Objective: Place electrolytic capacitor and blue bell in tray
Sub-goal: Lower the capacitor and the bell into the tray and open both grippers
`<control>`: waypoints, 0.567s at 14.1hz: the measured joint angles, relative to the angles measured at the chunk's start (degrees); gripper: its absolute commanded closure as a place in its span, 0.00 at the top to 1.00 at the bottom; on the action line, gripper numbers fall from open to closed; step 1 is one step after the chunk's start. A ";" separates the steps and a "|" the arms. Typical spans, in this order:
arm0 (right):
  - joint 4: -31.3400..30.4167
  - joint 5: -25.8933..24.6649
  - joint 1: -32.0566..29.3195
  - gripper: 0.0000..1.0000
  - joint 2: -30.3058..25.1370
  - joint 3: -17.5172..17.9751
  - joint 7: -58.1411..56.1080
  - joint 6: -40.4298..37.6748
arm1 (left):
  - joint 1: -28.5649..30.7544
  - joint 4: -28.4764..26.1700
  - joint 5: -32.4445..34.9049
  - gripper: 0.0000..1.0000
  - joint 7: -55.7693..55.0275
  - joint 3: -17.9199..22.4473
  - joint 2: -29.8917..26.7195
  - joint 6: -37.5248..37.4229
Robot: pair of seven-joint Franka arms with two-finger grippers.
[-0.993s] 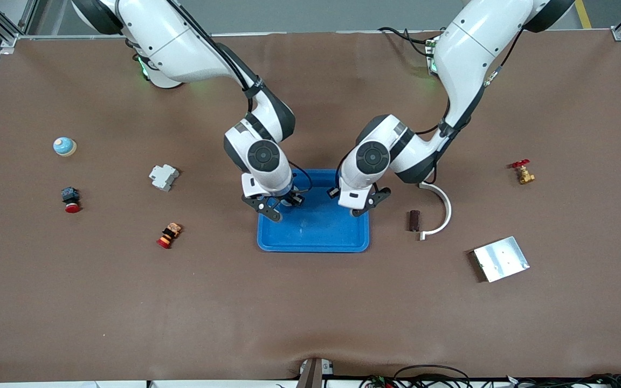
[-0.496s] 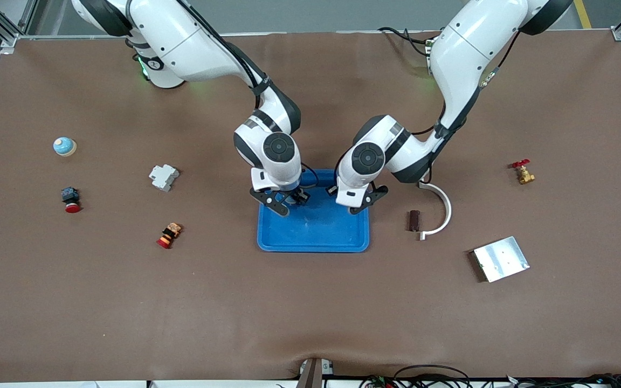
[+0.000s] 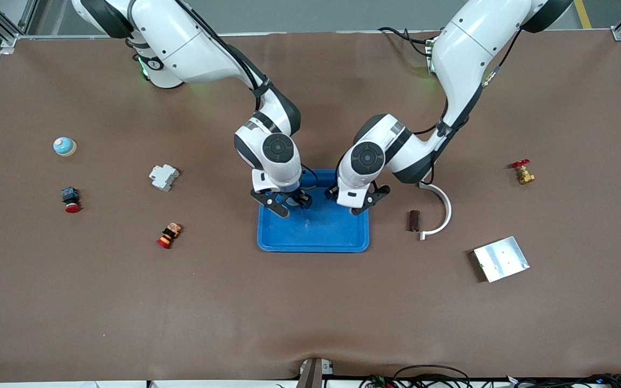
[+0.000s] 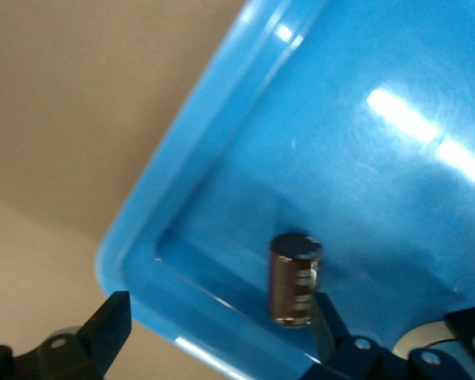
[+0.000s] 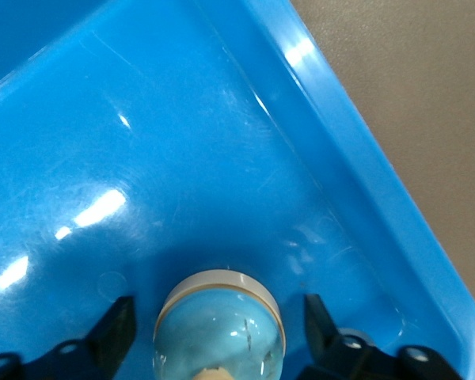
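1. Compared with a second ago, the right gripper is found almost where it was, over the floor of the blue tray; the left gripper is hardly displaced.
2. Both grippers are held low over the part of the tray farthest from the front camera.
3. The left gripper is spread wide. The electrolytic capacitor is seen lying on its side in a corner of the tray, close against one finger; contact cannot be told.
4. The right gripper is also spread wide. The blue bell is seen on the tray floor between the fingers, with a gap on each side.
5. Toward the right arm's end of the worktop, a second blue-domed bell, a red push button, a grey block and an orange-red part are laid out.
6. Toward the left arm's end, a brown cylinder is placed just beside a white curved piece; a red-handled brass valve and a silver plate are set well apart from them.
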 measured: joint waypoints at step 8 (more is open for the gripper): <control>9.37 -0.14 -0.33 1.00 -0.11 -0.64 -2.65 -11.28 | 7.55 1.08 5.81 1.00 19.69 0.09 -6.57 -13.46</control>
